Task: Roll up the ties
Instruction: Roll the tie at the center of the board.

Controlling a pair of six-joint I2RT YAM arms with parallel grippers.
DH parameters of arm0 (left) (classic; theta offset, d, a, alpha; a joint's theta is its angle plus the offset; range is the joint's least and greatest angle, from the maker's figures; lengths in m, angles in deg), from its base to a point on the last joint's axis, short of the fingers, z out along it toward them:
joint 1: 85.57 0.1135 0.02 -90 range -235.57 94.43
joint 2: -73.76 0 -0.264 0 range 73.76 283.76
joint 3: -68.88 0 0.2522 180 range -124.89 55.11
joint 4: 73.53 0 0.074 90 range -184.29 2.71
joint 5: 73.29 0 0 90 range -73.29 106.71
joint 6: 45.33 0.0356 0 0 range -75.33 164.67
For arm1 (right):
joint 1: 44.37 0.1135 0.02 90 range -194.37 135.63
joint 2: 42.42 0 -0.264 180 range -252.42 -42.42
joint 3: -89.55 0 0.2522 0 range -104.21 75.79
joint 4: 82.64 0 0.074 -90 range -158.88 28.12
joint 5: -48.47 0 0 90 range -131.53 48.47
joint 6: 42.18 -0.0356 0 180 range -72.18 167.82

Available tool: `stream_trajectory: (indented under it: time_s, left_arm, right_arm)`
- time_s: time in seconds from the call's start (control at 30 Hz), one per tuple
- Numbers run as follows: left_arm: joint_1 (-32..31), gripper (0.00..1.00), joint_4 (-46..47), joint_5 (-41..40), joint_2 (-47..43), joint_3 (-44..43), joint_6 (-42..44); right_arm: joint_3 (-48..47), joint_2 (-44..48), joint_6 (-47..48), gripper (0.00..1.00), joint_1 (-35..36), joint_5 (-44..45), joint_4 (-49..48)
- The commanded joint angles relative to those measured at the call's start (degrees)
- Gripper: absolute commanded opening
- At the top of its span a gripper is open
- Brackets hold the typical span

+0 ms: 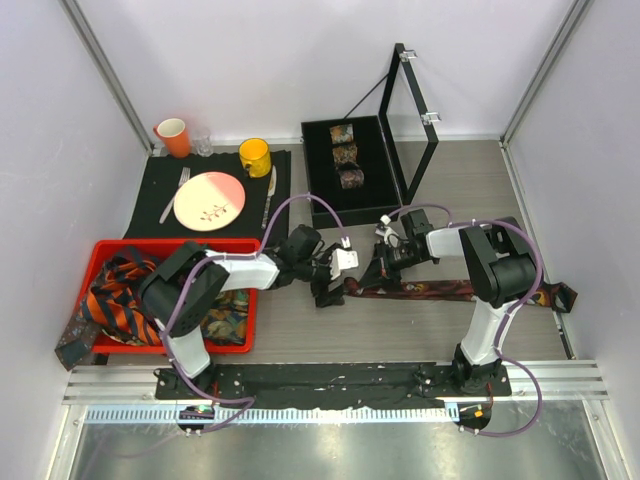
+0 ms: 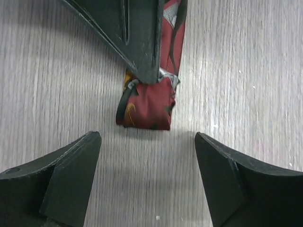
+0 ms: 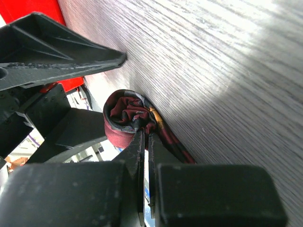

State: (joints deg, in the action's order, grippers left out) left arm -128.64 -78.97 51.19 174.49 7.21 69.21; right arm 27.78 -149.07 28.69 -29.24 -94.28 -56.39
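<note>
A dark red patterned tie [image 1: 450, 291] lies flat across the table. Its left end is wound into a small coil [image 2: 147, 106], which also shows in the right wrist view [image 3: 124, 120]. My right gripper [image 3: 145, 138] is shut on that coil, pinching the fabric at its edge. It reaches in from the top of the left wrist view [image 2: 149, 78]. My left gripper [image 2: 147, 163] stands open just short of the coil, its fingers [image 2: 71, 175] apart from the fabric, holding nothing. More ties [image 1: 125, 295], orange-navy striped and patterned, lie heaped in a red bin [image 1: 170, 245].
A black box [image 1: 318, 175] at the back holds three rolled ties [image 1: 345, 155]; its open lid frame [image 1: 410, 120] stands upright. On a dark mat [image 1: 155, 180] at back left are a plate [image 1: 209, 199], an orange cup [image 1: 173, 135], a glass [image 1: 203, 143] and a yellow mug [image 1: 255, 156].
</note>
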Motion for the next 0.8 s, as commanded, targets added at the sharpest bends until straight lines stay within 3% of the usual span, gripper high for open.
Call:
stream_trajectory:
  time_s: [0.0,0.33,0.43,0.47,0.57,0.77]
  left_arm:
    - [-0.1,0.84,6.0,3.2,3.0,-3.4,-1.9]
    - [-2.1,0.69,7.6,5.3,6.0,-5.1,-8.7]
    - [-3.4,0.51,6.5,2.9,5.4,-4.0,-8.5]
    - [-3.9,0.37,5.7,1.7,5.3,-3.9,-8.3]
    - [-4.6,0.22,2.6,-3.7,3.9,-3.1,-5.6]
    - [-5.1,0.16,-5.7,-9.9,-0.1,-1.3,-0.5]
  right_arm:
    - [0.7,-2.8,5.4,0.01,-0.3,15.0,1.7]
    - [0.8,-2.7,5.0,0.01,-0.4,15.8,1.2]
    - [0.6,-2.3,4.9,0.01,-0.3,15.4,1.0]
    - [0.8,-2.1,4.6,0.01,-0.4,15.2,0.4]
    - [0.7,-1.2,3.7,0.01,-0.3,13.0,0.3]
    - [-0.1,5.6,2.6,0.22,-1.7,7.9,4.4]
